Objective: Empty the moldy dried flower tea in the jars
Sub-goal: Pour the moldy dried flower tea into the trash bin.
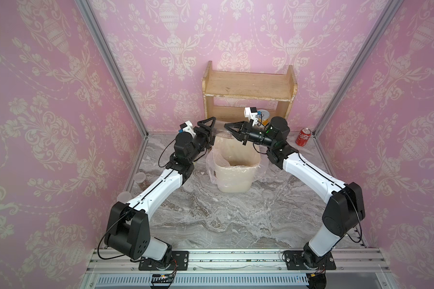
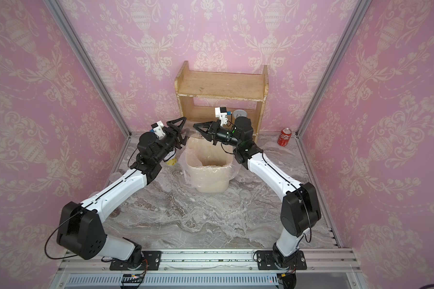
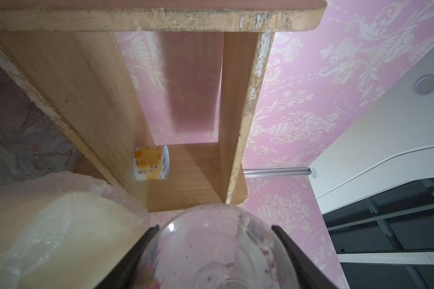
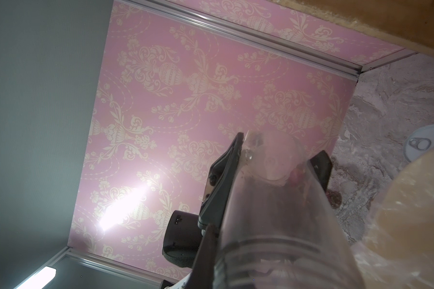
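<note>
Pink damask wallpaper encloses a marbled tabletop. A wooden shelf stands at 12 o'clock and a lined waste bin at centre.

**Position.** One jar lies horizontal in the air above the bin's 12 o'clock rim, spanned between both hands. A second jar stands at the 9 o'clock edge, beside the left arm.

**Hands.** The right hand is clamped on the ridged end of the jar. The left hand has its jaws on either side of the opposite end, close against the wall. They press on it; whether a lid is fitted cannot be told.

**Contents.** Moldy dried flower tea shows as pink buds and flecks inside the clear wall.

**Handling (judged).**
- The jar appears light, thin-walled and smooth, so it is likely to slip and to flex under heavy clamping.
- Take hold across the cylinder wall near each end, with moderate force.
- The tea is loose and should pour freely, though fine flecks may cling to the wall.
</note>
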Robot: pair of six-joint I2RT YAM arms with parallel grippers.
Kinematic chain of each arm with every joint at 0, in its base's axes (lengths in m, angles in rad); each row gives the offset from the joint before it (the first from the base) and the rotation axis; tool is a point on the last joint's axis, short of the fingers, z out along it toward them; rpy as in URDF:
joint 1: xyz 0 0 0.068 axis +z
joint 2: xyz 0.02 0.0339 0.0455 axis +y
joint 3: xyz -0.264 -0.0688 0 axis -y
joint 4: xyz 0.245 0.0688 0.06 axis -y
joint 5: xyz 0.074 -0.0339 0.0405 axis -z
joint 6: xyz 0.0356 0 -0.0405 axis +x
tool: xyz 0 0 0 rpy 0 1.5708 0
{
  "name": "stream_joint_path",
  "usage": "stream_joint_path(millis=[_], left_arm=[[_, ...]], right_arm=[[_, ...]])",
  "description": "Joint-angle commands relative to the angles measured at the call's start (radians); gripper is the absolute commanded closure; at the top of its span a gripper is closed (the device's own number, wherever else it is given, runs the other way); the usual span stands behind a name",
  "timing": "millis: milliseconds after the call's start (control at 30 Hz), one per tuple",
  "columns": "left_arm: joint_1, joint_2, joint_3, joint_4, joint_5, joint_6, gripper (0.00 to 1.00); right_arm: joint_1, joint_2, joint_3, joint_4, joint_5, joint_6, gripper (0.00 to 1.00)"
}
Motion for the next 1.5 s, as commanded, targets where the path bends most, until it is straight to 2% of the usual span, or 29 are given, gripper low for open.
stream_joint_path(millis=[0,333,433,567,867,1067,1267,1467], left_arm=[[-0.008,0.0,-0.021,0.032,0.011,0.042,0.45],[-0.005,-0.015,-0.03,0.029,-0.01,0.102,0.61],[-0.005,-0.021,-0.024,0.014,-0.011,0.141,0.66],[-0.005,-0.045,-0.007,-0.05,-0.029,0.234,0.66],[-0.019,-0.071,0.135,-0.361,-0.037,0.624,0.67],[-0.088,-0.022,0.269,-0.586,-0.112,0.935,0.69],[-0.175,0.041,0.38,-0.718,-0.235,1.179,0.69],[-0.275,0.105,0.459,-0.792,-0.433,1.459,0.69]], right_arm=[[-0.001,0.008,0.0,-0.012,0.019,-0.006,0.79],[-0.052,-0.077,-0.078,-0.056,0.036,-0.038,0.45],[-0.062,-0.109,-0.089,-0.106,0.035,-0.082,0.38],[-0.072,-0.156,-0.091,-0.208,0.033,-0.167,0.3],[-0.083,-0.29,-0.048,-0.706,0.133,-0.574,0.17],[-0.084,-0.384,-0.044,-0.949,0.272,-0.821,0.16],[-0.084,-0.467,-0.102,-1.089,0.454,-1.011,0.12],[-0.084,-0.53,-0.211,-1.093,0.506,-1.05,0.11]])
